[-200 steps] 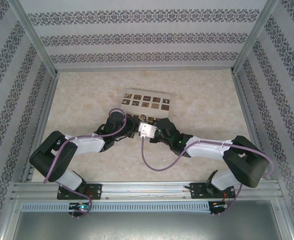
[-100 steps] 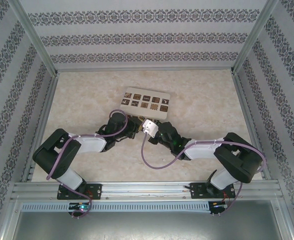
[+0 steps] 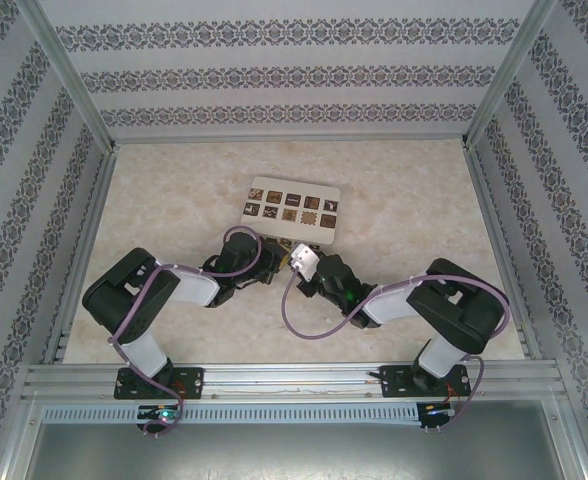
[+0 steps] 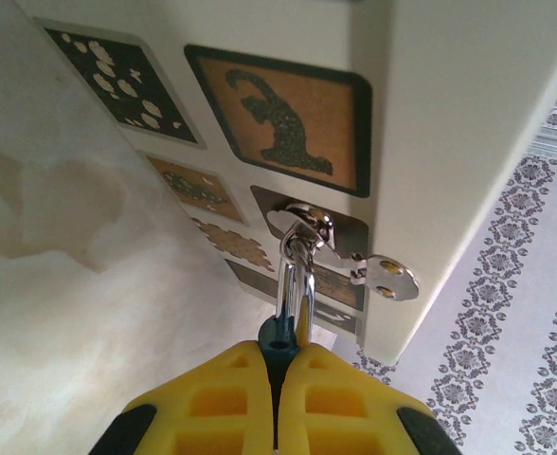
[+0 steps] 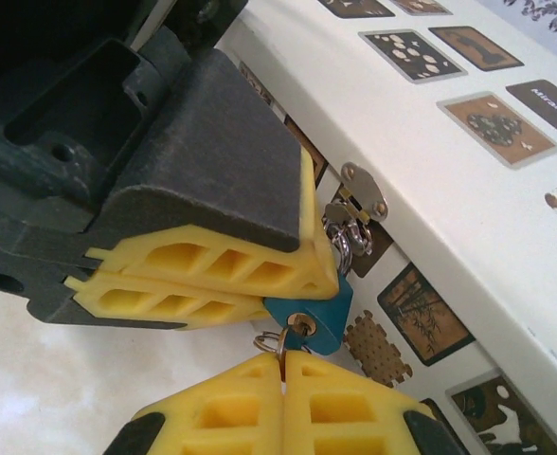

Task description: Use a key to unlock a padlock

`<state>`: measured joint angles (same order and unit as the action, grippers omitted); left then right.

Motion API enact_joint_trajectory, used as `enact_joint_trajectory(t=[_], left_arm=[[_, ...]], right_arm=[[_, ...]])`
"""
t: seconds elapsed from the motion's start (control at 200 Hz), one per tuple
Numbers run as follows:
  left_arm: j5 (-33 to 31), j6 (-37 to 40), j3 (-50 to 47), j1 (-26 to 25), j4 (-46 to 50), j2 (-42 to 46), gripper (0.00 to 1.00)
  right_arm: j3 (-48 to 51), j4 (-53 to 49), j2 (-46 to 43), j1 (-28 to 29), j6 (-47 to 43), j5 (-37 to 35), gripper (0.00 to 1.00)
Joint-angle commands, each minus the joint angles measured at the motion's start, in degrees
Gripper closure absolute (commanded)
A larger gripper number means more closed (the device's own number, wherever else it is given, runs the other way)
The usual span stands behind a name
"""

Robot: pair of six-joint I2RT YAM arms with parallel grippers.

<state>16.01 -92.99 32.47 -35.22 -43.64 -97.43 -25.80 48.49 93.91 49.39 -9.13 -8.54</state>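
The padlock (image 5: pixel 324 308) is tiny, blue-bodied, with a thin silvery shackle (image 4: pixel 296 275).

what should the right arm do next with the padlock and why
Probably twist the right end effector a little to turn the key. It is shut right at the keyhole of the blue padlock, the key's ring showing at its tips. The left end effector clamps the padlock's body, and the shackle looks closed through the hasp on the white box.

Black-and-white arms (image 3: pixel 189 287), looping purple cables (image 3: pixel 292 318), yellow hollow-ribbed gripper fingers (image 4: pixel 212 403), black screwed-down bases (image 3: pixel 159 381)
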Motion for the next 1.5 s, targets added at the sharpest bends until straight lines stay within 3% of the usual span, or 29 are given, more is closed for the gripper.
enact_joint_trajectory(t=[0.0,0.575,1.034,1.254,1.494], left_arm=[[3.9,0.7,-0.3,-2.3,-5.2,-1.2,1.0],[3.0,0.4,-1.4,-2.2,-6.7,-2.1,1.0],[1.8,4.3,-0.9,-1.7,1.3,2.5,0.68],[0.3,6.0,-2.1,-1.2,4.9,6.2,0.56],[-3.4,11.7,-2.5,-0.1,15.5,15.3,0.48]], right_arm=[[0.5,7.9,1.9,1.2,4.5,-0.2,1.0],[1.2,9.7,3.1,1.5,5.0,-1.2,1.0],[2.7,10.1,2.9,1.5,5.2,-1.4,1.0],[3.5,10.3,2.5,1.4,6.2,-1.2,1.0],[5.0,12.1,1.3,0.9,10.5,-0.8,1.0]])
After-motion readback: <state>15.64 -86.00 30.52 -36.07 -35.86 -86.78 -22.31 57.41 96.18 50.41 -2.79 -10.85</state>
